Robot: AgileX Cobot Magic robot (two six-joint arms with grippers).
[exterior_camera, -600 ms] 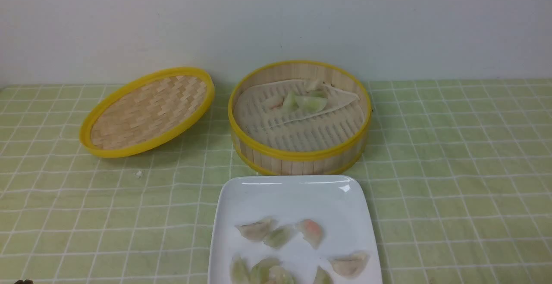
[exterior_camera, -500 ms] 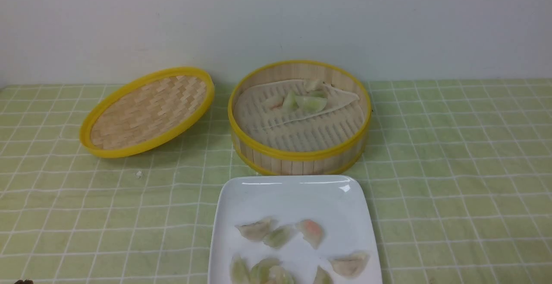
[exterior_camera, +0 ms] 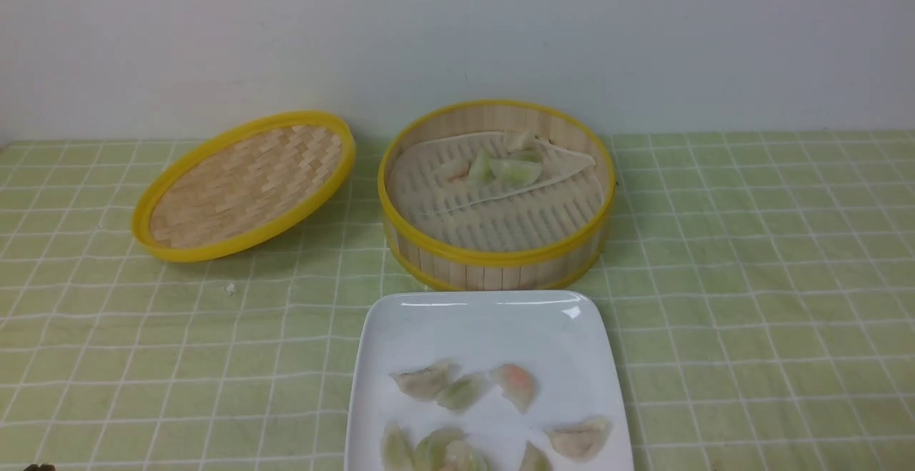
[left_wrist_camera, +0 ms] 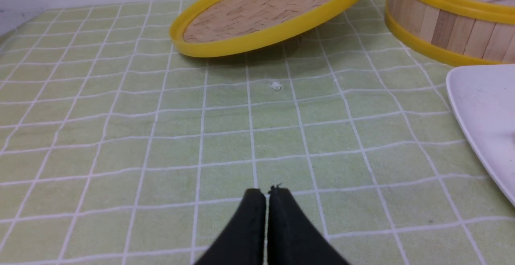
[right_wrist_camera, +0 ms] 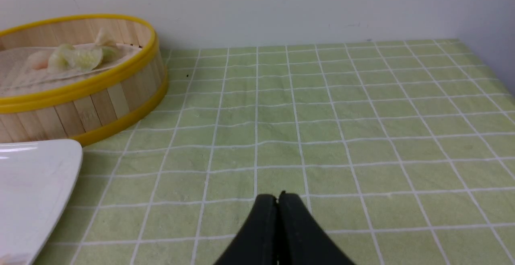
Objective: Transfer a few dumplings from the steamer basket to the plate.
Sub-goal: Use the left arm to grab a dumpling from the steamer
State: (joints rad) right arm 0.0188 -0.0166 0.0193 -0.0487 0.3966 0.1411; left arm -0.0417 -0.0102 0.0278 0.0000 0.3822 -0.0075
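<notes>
The steamer basket (exterior_camera: 496, 256) stands at the table's middle back, with a few pale green and whitish dumplings (exterior_camera: 511, 169) on its liner at the far side. The white square plate (exterior_camera: 486, 321) lies in front of it and holds several dumplings (exterior_camera: 465, 391). My left gripper (left_wrist_camera: 266, 194) is shut and empty, low over the cloth left of the plate (left_wrist_camera: 478, 108). My right gripper (right_wrist_camera: 277, 198) is shut and empty, over the cloth right of the basket (right_wrist_camera: 80, 112). Neither gripper's fingers show in the front view.
The shallow woven lid (exterior_camera: 246, 184) leans tilted left of the basket, also in the left wrist view (left_wrist_camera: 273, 11). A small white crumb (exterior_camera: 230, 288) lies on the green checked cloth (exterior_camera: 750, 278). A white wall runs behind the table.
</notes>
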